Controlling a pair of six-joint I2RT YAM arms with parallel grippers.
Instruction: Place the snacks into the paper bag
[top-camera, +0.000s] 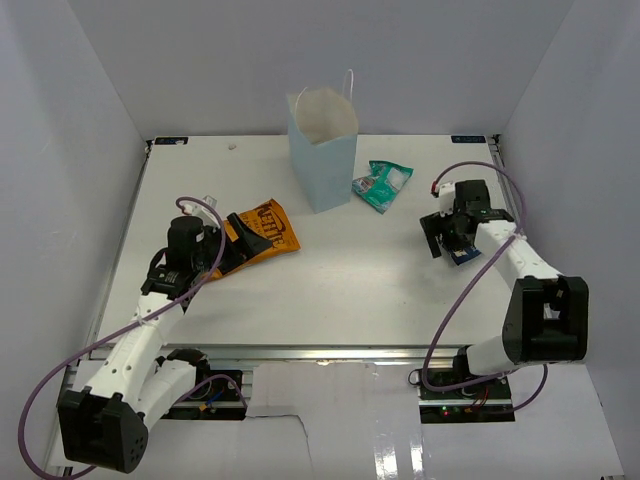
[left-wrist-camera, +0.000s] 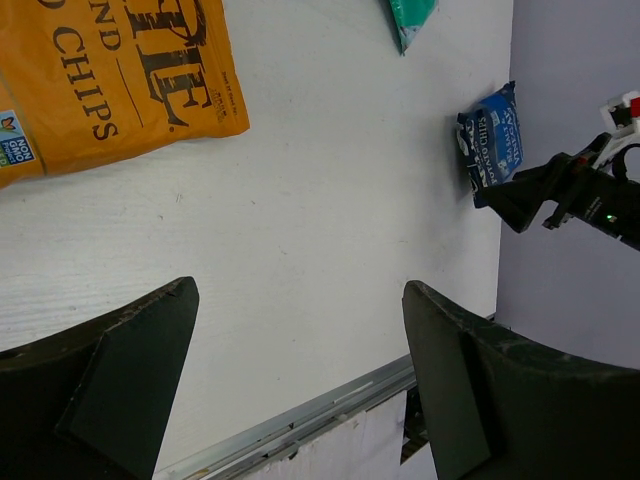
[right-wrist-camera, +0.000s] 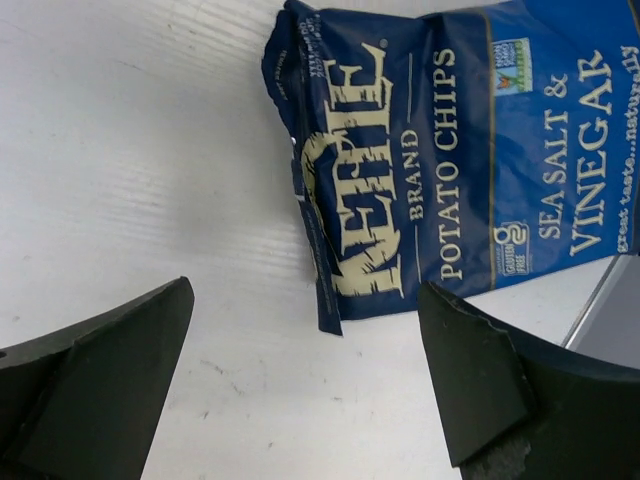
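Three snacks lie in view on the bench (top-camera: 350, 290), all outside the paper bag (top-camera: 322, 150); none of these is packed yet. Item one: large orange chip bag (top-camera: 268, 230), flat, left of centre, well apart from the paper bag. Item two: teal pouch (top-camera: 383, 184), flat, just beside the bag's right wall at its foot. Item three: dark blue packet (right-wrist-camera: 440, 170), flat and slightly creased, at the right side of the bench close to its edge. Receptacle: the paper bag, pale blue, upright at far centre, mouth open, one thin loop handle standing up; what it holds, if anything, cannot be told, since only its white inner wall shows. Left gripper (left-wrist-camera: 300, 310): jaws wide, nothing between them, held well above the bench, with the orange chip bag below and off to one side of its fingertips. Right gripper (right-wrist-camera: 305, 300): jaws wide, nothing between them, hanging over the bench with the dark blue packet just beyond its fingertips. Progress, as a judgement: early or middling, with three packets at least left to lift and drop in; the blue packet looks the likeliest next pick for the right arm, the orange bag for the left.
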